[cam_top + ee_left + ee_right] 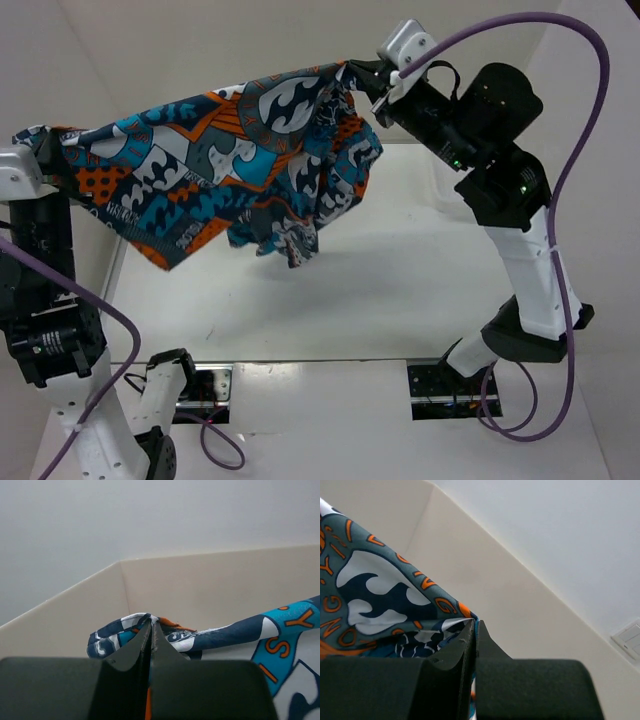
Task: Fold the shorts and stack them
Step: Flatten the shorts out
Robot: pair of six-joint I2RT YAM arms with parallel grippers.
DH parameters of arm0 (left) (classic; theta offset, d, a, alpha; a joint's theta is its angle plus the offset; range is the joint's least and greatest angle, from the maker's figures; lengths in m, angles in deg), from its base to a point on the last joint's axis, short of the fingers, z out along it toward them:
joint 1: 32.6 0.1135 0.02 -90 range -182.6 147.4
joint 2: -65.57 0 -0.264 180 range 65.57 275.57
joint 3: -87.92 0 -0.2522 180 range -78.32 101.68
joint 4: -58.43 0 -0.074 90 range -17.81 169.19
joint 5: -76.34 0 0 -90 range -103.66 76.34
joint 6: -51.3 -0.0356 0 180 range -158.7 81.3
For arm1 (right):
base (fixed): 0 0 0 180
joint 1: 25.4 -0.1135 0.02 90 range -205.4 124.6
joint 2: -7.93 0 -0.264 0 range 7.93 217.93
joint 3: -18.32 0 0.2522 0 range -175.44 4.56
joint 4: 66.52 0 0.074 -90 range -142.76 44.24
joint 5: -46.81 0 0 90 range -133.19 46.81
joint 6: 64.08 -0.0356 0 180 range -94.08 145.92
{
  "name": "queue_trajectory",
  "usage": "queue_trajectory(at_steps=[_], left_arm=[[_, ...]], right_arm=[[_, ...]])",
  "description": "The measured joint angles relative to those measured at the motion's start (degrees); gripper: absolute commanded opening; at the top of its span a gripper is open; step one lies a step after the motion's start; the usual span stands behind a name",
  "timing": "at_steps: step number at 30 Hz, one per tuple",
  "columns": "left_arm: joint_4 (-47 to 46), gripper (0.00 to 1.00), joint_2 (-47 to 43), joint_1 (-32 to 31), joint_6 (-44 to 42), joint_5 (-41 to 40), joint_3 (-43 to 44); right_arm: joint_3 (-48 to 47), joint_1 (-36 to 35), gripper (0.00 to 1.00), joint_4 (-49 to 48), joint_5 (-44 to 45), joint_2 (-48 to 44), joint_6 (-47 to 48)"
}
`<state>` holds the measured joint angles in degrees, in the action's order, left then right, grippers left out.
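The shorts (220,165), in a teal, orange, navy and white cartoon print, hang stretched in the air between both arms, high above the white table (400,280). My left gripper (45,150) is shut on their left corner; in the left wrist view the cloth (220,632) bunches at the closed tips (151,625). My right gripper (368,78) is shut on their right corner; in the right wrist view the fabric (375,595) is pinched at the tips (474,624). The lower part of the shorts sags in loose folds (290,235) toward the table.
Cream walls (200,40) enclose the table at the back and sides. A purple cable (590,150) loops round the right arm, another (110,320) round the left. Two dark openings (445,390) sit at the near edge by the arm bases.
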<state>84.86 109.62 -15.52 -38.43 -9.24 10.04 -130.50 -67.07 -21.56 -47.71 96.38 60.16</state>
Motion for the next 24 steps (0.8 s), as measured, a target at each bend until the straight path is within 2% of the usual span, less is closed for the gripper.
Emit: queue_trajectory(at_steps=[7, 17, 18, 19, 20, 21, 24], left_arm=[[3.0, 0.00, 0.6, 0.0, 0.0, 2.4, -3.3], [7.0, 0.02, 6.6, 0.0, -0.1, 12.8, -12.0], [7.2, 0.09, 8.0, -0.2, -0.1, 13.4, -12.3], [7.6, 0.26, 9.6, -0.9, 0.0, 13.6, -12.7], [7.9, 0.47, 10.9, -1.7, -0.3, 13.9, -13.4], [8.0, 0.77, 12.3, -2.5, -0.3, 14.2, -14.6], [10.2, 0.90, 15.5, -4.8, -0.2, 14.9, -20.0]], right_arm=[[11.7, -0.1, 0.00, 1.0, -0.7, -6.0, -0.3], [29.5, -0.1, 0.00, -1.3, 1.7, -5.7, -1.1], [30.8, -0.1, 0.00, -2.1, 2.4, -5.3, -1.4], [32.6, -0.1, 0.00, -3.3, 2.8, -5.1, -1.5], [34.4, -0.1, 0.00, -4.0, 3.3, -4.9, -1.6], [37.1, -0.1, 0.00, -5.5, 3.7, -4.9, -1.7], [45.8, -0.1, 0.00, -8.3, 4.3, -4.8, -1.9]])
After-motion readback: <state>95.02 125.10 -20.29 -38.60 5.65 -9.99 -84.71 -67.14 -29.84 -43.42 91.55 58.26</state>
